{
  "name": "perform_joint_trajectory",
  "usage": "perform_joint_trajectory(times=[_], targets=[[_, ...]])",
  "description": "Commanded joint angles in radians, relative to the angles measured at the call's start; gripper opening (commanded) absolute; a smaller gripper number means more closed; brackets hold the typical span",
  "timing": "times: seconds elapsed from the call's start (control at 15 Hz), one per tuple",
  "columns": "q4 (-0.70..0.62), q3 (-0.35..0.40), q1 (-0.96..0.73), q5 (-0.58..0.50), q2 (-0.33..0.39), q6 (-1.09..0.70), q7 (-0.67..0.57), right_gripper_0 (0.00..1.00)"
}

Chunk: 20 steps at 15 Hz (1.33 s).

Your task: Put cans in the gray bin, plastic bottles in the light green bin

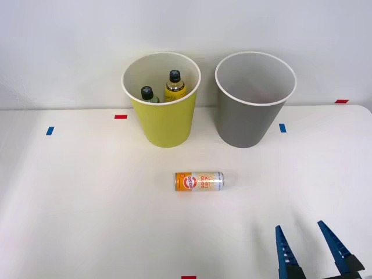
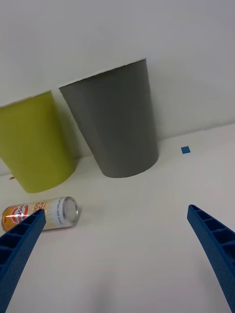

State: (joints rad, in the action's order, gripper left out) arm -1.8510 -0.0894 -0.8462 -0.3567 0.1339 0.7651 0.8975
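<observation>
**Sorting record: bottles binned, one can outstanding**

Item 1, plastic bottles (image 1: pixel 175 85). We count two, both black-capped, standing inside the light green bin (image 1: pixel 164 122): one with a yellow body, one beside it showing little more than its cap and shoulders. We judge this half of the task complete.

Item 2, can (image 1: pixel 199 181). One slim orange and silver-white can lies on its side on the desk (image 1: pixel 87 203), in front of the two bins and roughly between them. It is not yet held or binned, and we judge it the only item left to move.

Item 3, gray bin (image 1: pixel 251 119). It stands upright just beside the green one, the two apart. What we see of its white inside holds nothing.

Item 4, right hand (image 1: pixel 317 247). Its blue ribbed fingers are spread apart, holding nothing, near the desk's front edge and well apart from the can, off to the can's right.

Not determinable: the lower bodies of both bottles are hidden by the green bin's wall; the gray bin's floor is only partly seen from the front; in the wrist view one finger (image 2: pixel 19 242) overlaps the can's near side, and the green bin is cut off at the edge.
</observation>
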Motion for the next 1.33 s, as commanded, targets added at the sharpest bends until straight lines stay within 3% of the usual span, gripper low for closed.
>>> perform_joint_trajectory(times=[0.07, 0.6, 1.33], targets=[[0.075, -0.006, 0.01, 0.071, 0.013, 0.077, 0.15, 1.0], [0.075, -0.055, -0.085, 0.203, 0.024, 0.188, 0.465, 1.0], [0.075, -0.096, -0.116, 0.266, 0.061, 0.207, 0.465, 1.0]])
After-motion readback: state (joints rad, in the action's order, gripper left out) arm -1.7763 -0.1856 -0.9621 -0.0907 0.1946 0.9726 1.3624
